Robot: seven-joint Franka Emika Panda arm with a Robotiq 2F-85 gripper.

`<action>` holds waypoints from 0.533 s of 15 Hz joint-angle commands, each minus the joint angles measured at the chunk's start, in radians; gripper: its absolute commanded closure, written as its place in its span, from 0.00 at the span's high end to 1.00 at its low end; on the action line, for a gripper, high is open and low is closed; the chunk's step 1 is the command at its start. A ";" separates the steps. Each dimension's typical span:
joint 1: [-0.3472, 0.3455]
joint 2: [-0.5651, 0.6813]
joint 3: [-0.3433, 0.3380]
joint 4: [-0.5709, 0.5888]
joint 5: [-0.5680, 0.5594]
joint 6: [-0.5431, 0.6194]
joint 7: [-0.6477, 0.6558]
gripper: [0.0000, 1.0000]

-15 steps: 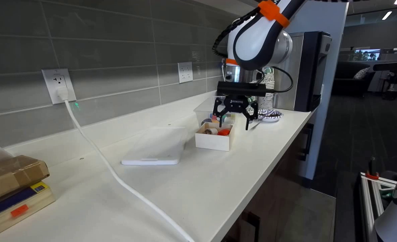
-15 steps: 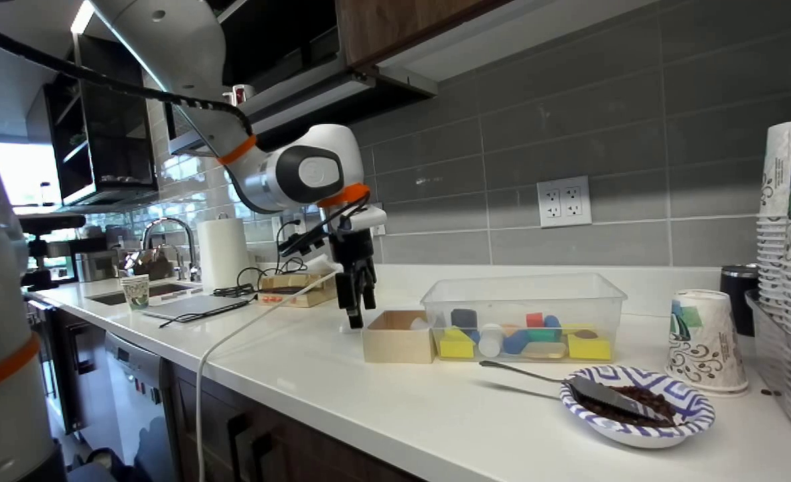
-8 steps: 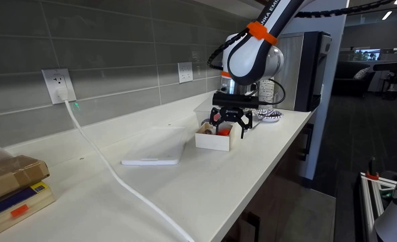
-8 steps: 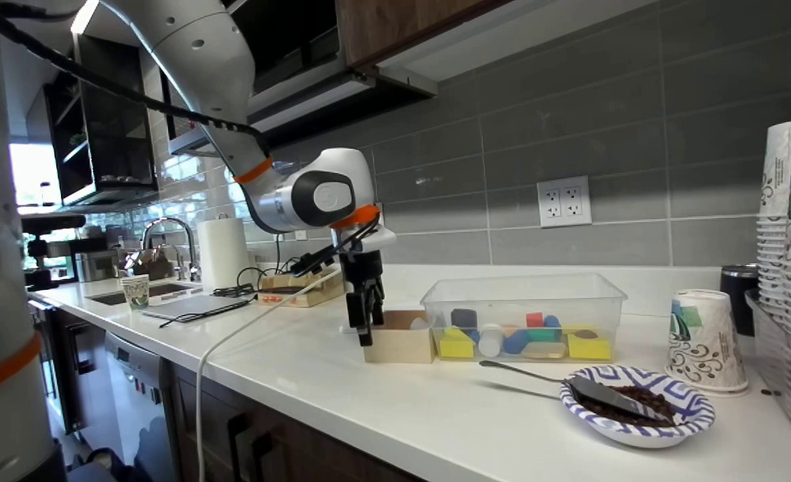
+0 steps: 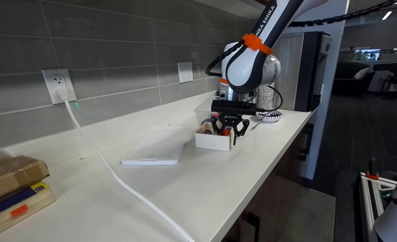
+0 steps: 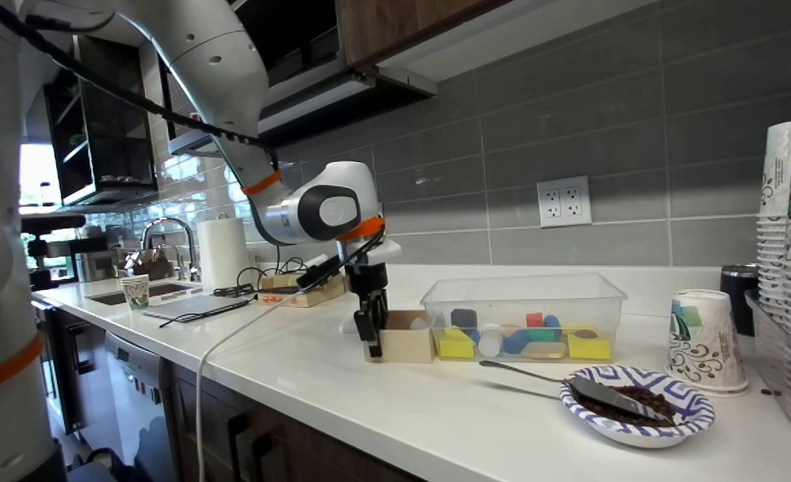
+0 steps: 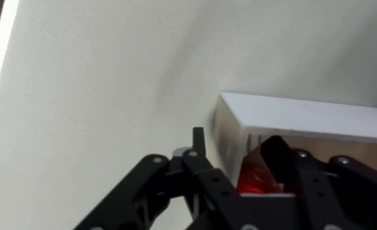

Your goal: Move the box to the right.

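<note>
The box (image 5: 212,142) is small, pale and open-topped, and stands on the counter in both exterior views. Inside it lies something red (image 7: 255,180). My gripper (image 7: 236,142) straddles one wall of the box: in the wrist view one finger reaches down inside, beside the red item, and the other stands outside over the counter. Gaps show between the wall and both fingers, so the jaws are partly open and hold nothing. An exterior view shows the outer finger (image 5: 235,140) low beside the box's corner. The inner fingertip is hidden there by the box's front wall.
A clear bin (image 6: 522,294) of coloured blocks stands right beside the box. A patterned bowl (image 6: 636,438) with a dark utensil lies farther along the counter. A flat white lid (image 5: 151,148) and a white cable (image 5: 117,178) also lie on the counter. The tiled wall runs behind.
The gripper has come down from above the box to straddle its wall, shifting slightly sideways. Its jaws have narrowed. The box has not visibly moved.
</note>
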 commanded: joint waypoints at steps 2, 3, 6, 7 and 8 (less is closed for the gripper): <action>0.036 0.012 -0.028 0.010 0.006 0.015 0.003 0.11; 0.040 0.006 -0.027 0.004 0.011 0.007 0.003 0.04; 0.049 -0.006 -0.023 -0.019 0.022 -0.006 0.006 0.00; 0.052 -0.011 -0.021 -0.028 0.029 -0.011 0.008 0.01; 0.053 -0.019 -0.023 -0.045 0.030 -0.016 0.020 0.02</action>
